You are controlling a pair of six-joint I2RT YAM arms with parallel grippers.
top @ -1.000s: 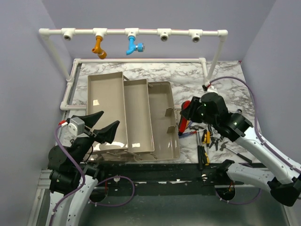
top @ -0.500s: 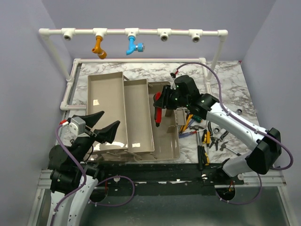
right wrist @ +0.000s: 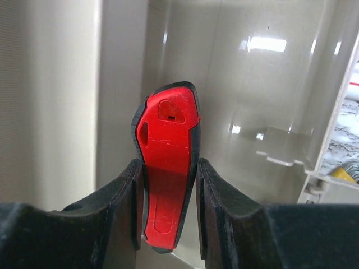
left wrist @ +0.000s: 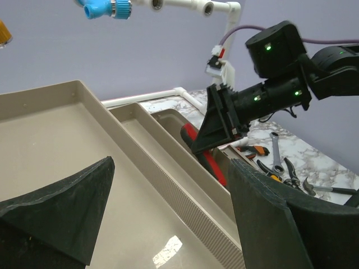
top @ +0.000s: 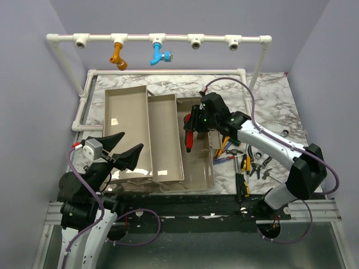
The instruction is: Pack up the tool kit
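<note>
The tool kit's beige toolbox lies open on the marble table, with two trays fanned out to its left. My right gripper hangs over the deep base compartment, shut on a red and black tool handle that points down into it. In the right wrist view the red handle is pinched between both pads, gripper. My left gripper stands open over the front of the left tray, nothing between its fingers.
Several loose hand tools with yellow, orange and black handles lie on the marble right of the toolbox, also wrenches and pliers. A white pipe frame with orange and blue fittings borders the back and left.
My right arm carried the red-handled tool from the pile at the right leftward over the toolbox base, then settled slightly lower. The left arm has not moved.
</note>
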